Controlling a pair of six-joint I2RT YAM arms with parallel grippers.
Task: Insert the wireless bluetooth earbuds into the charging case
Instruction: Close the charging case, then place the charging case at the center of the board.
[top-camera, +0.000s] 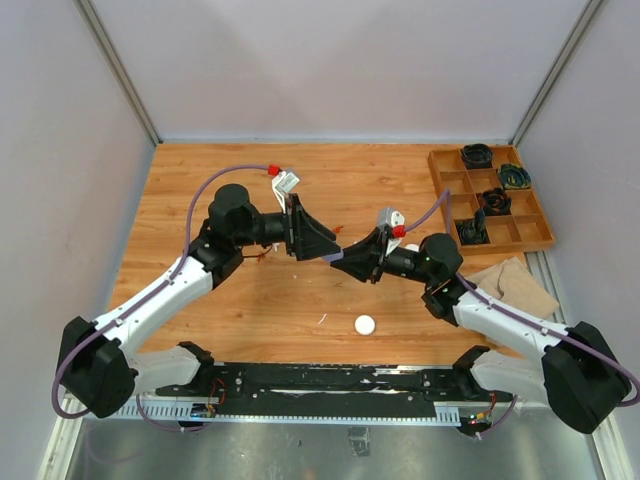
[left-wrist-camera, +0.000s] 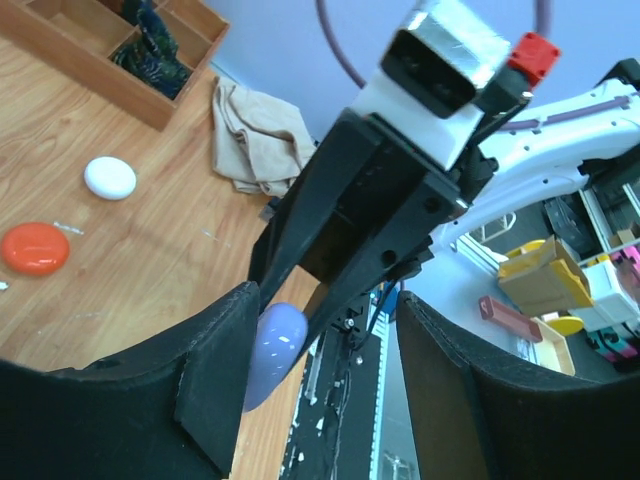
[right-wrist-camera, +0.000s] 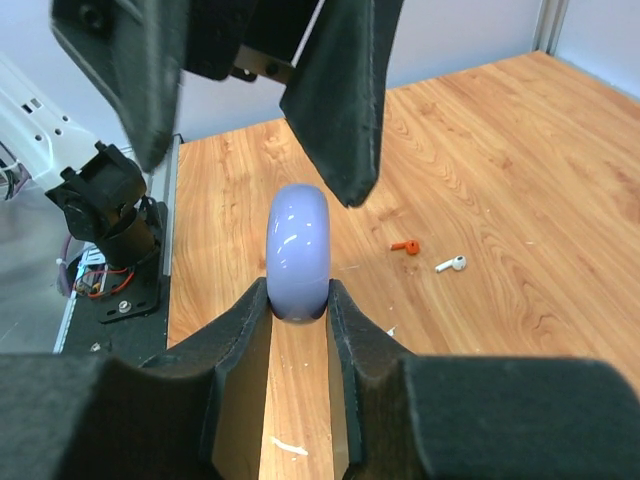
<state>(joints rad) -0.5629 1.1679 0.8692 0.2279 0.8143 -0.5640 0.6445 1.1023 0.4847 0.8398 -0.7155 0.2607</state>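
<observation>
My right gripper (right-wrist-camera: 298, 300) is shut on a lilac round charging case (right-wrist-camera: 297, 255), held on edge above the table. The case also shows in the left wrist view (left-wrist-camera: 275, 345), close against my left gripper's left finger. My left gripper (left-wrist-camera: 328, 310) is open, its jaws either side of the right gripper's fingertips. In the top view the two grippers meet tip to tip, left (top-camera: 333, 244) and right (top-camera: 345, 262). An orange-red earbud (right-wrist-camera: 404, 246) and a white earbud (right-wrist-camera: 451, 264) lie on the wood beyond. No purple earbud shows.
A red puck (left-wrist-camera: 35, 248) and a white puck (left-wrist-camera: 110, 177) lie on the table. Another white puck (top-camera: 365, 324) lies near the front edge. A wooden compartment tray (top-camera: 444, 186) stands at the far right, with a beige cloth (top-camera: 515, 285) in front of it.
</observation>
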